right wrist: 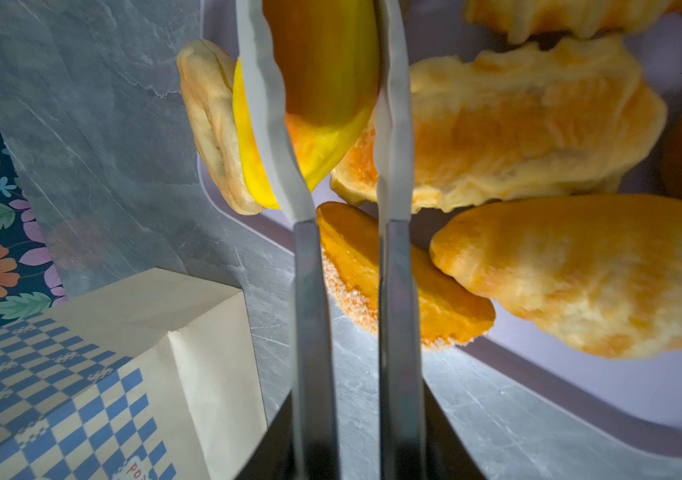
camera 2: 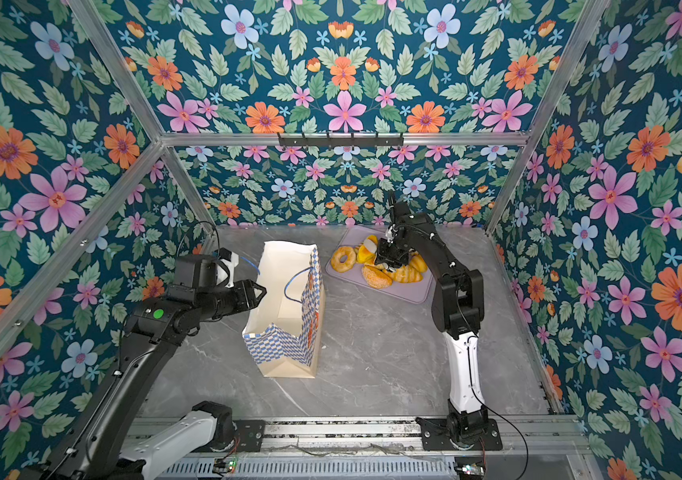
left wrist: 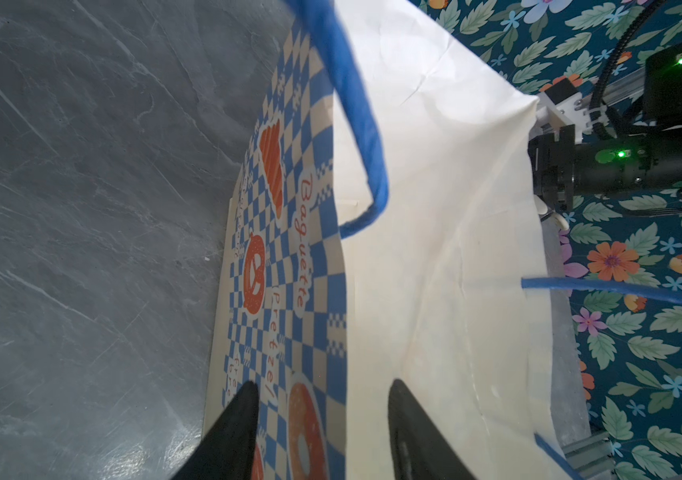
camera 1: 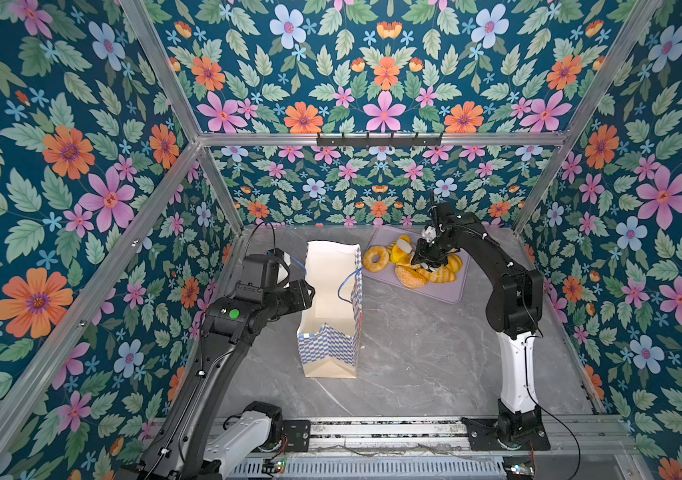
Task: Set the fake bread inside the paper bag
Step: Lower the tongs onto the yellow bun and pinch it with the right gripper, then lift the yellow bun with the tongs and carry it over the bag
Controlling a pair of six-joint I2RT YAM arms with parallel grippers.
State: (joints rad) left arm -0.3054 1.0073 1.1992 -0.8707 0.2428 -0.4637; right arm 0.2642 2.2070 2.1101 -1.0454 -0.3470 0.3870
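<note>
Two arm bases logged on the near rail (camera 1: 372,428). Beyond it, on the grey marbled bench (camera 1: 414,353), found the paper bag (camera 1: 331,349) upright, mouth open, white lining showing. Left fingers (left wrist: 235,428) found apart, astride the bag's rim: one outside the checkered wall, one over the lining, blue cord handle (left wrist: 356,124) just ahead. Cannot tell whether either touches the paper. Farther back, noted the lilac tray (camera 1: 451,291) just beside the bag's far corner, carrying the fake bread (camera 1: 410,276) in a heap, with a ring donut (camera 1: 366,258) at the end nearest the bag. Right fingers (right wrist: 391,124) found closed on a pair of tongs, its pale jaws astride a glossy orange piece (right wrist: 322,62) of that heap, against both its flanks.
</note>
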